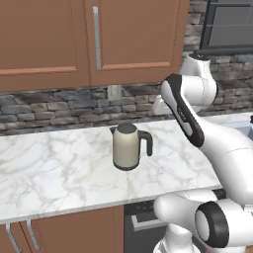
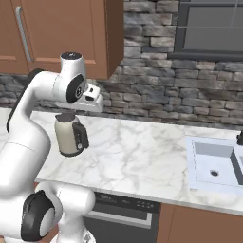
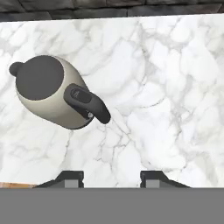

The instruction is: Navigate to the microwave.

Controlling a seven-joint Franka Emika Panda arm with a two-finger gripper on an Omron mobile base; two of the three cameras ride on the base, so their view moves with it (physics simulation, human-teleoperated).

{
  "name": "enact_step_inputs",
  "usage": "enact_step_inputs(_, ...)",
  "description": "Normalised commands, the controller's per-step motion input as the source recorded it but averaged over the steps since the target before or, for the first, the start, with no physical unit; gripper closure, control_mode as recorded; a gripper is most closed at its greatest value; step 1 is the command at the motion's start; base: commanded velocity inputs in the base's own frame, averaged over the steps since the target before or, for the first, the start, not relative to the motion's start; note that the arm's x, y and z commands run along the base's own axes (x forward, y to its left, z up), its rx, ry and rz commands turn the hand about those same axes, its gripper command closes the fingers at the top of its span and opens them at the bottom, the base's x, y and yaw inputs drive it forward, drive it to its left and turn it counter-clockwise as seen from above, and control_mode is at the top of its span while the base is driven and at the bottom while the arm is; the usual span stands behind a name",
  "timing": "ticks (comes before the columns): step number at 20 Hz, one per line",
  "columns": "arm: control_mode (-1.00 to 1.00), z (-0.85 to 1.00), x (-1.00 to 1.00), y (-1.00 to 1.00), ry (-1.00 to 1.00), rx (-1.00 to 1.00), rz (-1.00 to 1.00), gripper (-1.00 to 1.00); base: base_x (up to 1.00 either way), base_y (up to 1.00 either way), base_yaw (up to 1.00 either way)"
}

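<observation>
The microwave is out of view. My gripper hangs open above the white marble counter with nothing between its two dark fingertips. The hand points down at the counter, just to the right of a beige electric kettle. The arm is folded back over the counter's front edge, with the hand well away from the stone back wall.
The kettle with its dark lid and handle stands mid-counter. Brown wall cabinets hang above. A dark-framed window and a sink lie to the right. A dishwasher front sits under the counter.
</observation>
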Motion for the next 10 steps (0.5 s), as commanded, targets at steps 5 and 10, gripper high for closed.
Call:
enact_step_inputs(5, -1.0, -0.01, -0.66, 0.0, 0.01, 0.0, 0.0, -1.0, 0.0, 0.0, 0.0)
enact_step_inputs(10, -1.0, -0.14, -1.0, -0.02, -0.01, 0.0, 0.0, -1.0, 0.0, 0.0, 0.0)
